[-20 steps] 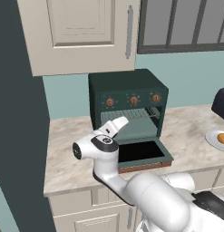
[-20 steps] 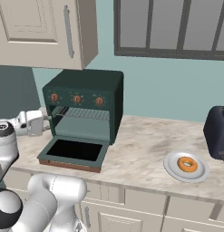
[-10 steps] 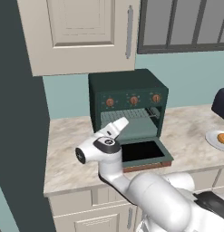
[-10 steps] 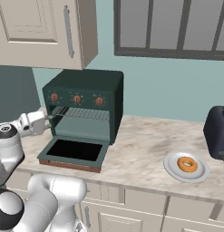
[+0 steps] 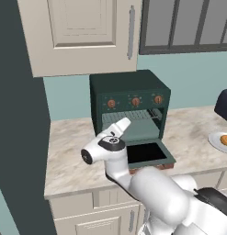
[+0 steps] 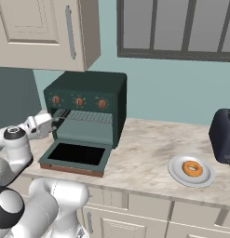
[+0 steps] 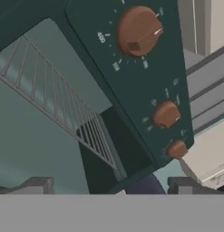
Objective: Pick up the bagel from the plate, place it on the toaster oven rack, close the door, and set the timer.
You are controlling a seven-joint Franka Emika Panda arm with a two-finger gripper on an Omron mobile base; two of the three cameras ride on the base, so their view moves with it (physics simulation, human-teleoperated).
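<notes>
Moved: arm swings a bit closer to the door (image 6: 75,156).
Pincer (image 7: 109,186): wide apart, empty.
Bagel (image 6: 192,168): on plate (image 6: 177,173).
Risk: pincer bumps rack (image 7: 50,95).

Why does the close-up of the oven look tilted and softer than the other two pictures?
Hand view: camera rolled, so the oven's knobs and the toaster oven rack slant; close range blurs the dial markings. Left and right base views: even, flat rendered light, soft shadow under the plate.
</notes>
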